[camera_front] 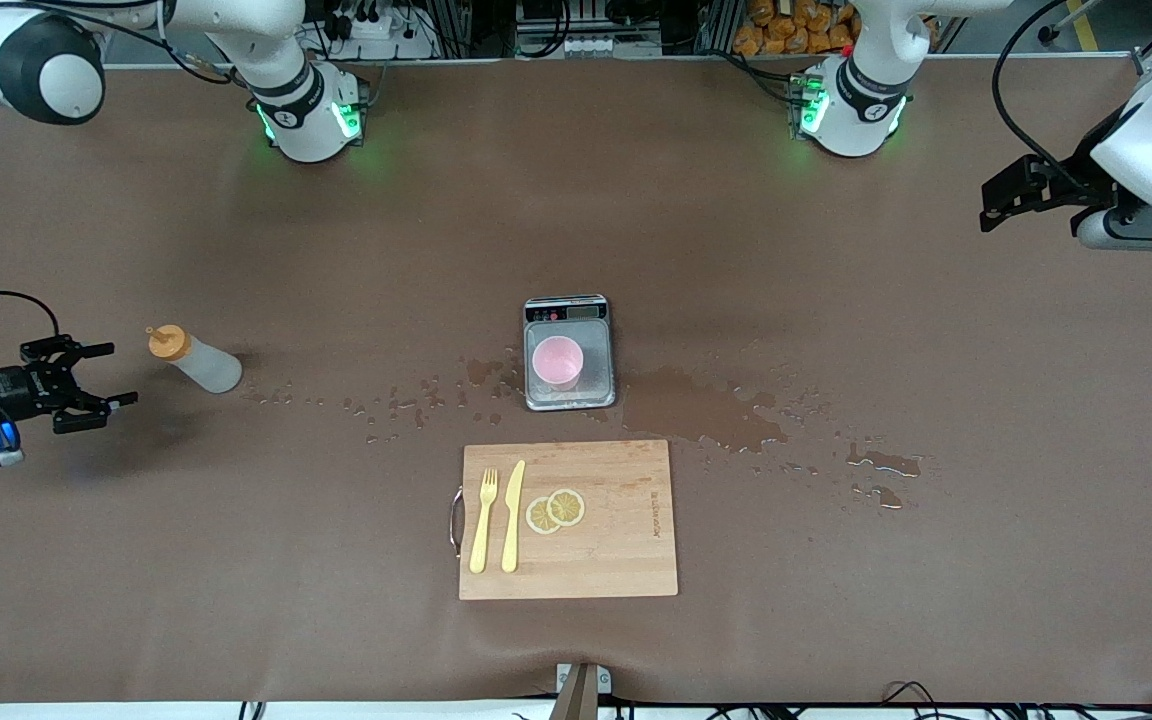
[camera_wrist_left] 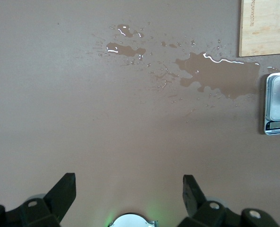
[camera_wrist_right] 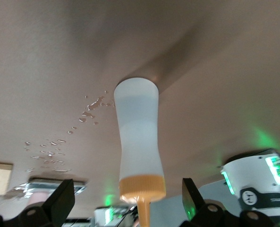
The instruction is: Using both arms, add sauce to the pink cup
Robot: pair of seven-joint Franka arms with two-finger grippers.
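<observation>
At the right arm's end of the surface I see the sauce (camera_front: 194,361) standing upright, its orange cap (camera_front: 167,342) on top, with the right end effector (camera_front: 101,375) just beside it, fingers spread wide and holding nothing. My right wrist view looks straight at the sauce (camera_wrist_right: 137,137), framed between the two open fingertips (camera_wrist_right: 60,201) without touching either. Near the middle of the surface sits the scale (camera_front: 568,352), and the pink cup (camera_front: 558,361) stands on its plate. Just nearer the front camera lies the board (camera_front: 568,520), carrying a fork (camera_front: 482,520), a knife (camera_front: 512,516) and two lemon slices (camera_front: 555,510). Wet patches (camera_front: 716,410) are scattered along the strip between the sauce and the left arm's end, the largest right beside the scale. Up at the left arm's end, toward the corner by its base, the left end effector (camera_front: 1004,200) hangs over bare surface with its fingers spread and empty; that arm waits. My left wrist view shows the spill (camera_wrist_left: 220,73), a corner of the board (camera_wrist_left: 265,26) and the scale's edge (camera_wrist_left: 277,101).
</observation>
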